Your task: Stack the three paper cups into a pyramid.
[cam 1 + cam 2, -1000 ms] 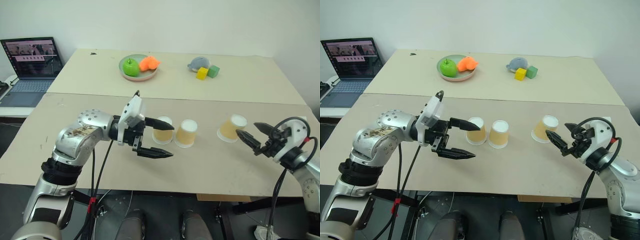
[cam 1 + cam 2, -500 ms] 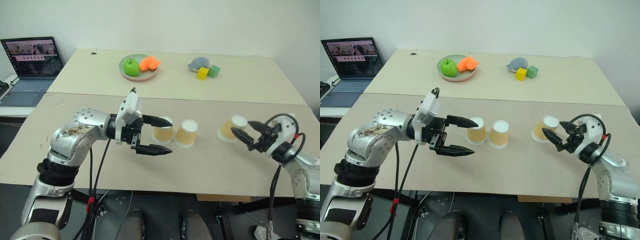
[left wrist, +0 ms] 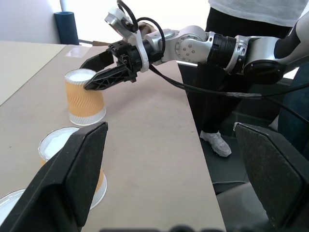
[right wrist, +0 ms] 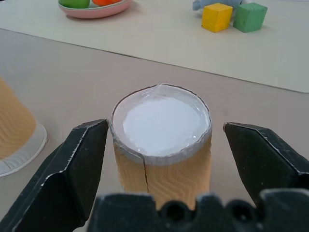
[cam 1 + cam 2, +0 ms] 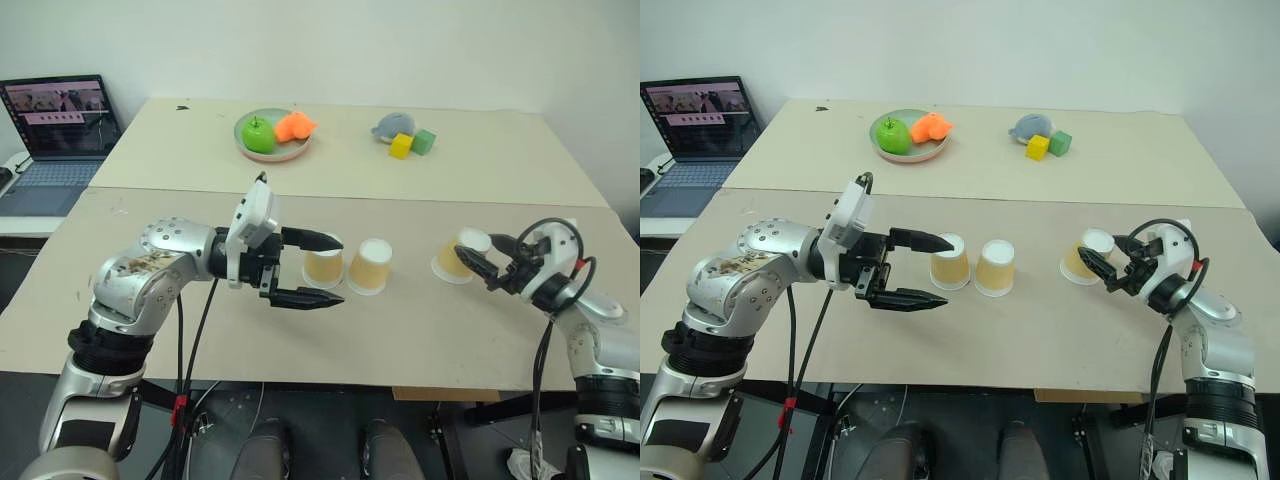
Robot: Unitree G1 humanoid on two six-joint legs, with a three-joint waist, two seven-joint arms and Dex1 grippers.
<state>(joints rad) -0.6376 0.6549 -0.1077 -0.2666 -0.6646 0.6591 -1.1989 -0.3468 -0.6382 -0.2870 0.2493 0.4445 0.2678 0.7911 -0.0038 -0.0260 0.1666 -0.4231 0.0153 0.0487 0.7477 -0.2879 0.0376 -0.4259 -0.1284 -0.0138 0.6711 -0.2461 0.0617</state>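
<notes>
The three paper cups stand upside down in a row near the table's middle: the left cup (image 5: 322, 268), the middle cup (image 5: 371, 267) and, further off, the right cup (image 5: 458, 257). None is stacked on another. My left gripper (image 5: 337, 270) hovers open beside the left cup, its upper finger crossing over that cup's top and holding nothing. My right gripper (image 4: 164, 137) is open with the right cup (image 4: 161, 140) standing between its fingers (image 4: 82, 154), a gap on each side. The left wrist view shows that cup (image 3: 85, 95) with the right gripper's fingers around it.
At the back of the far table sit a plate (image 5: 272, 152) with a green apple and an orange item, a grey toy (image 5: 391, 125), and yellow and green blocks. A laptop (image 5: 55, 125) stands at the far left. A person (image 3: 251, 14) stands past the table's right end.
My right gripper has moved forward to the right cup and now has a finger on each side of it. The left gripper has stayed where it was, still open.
</notes>
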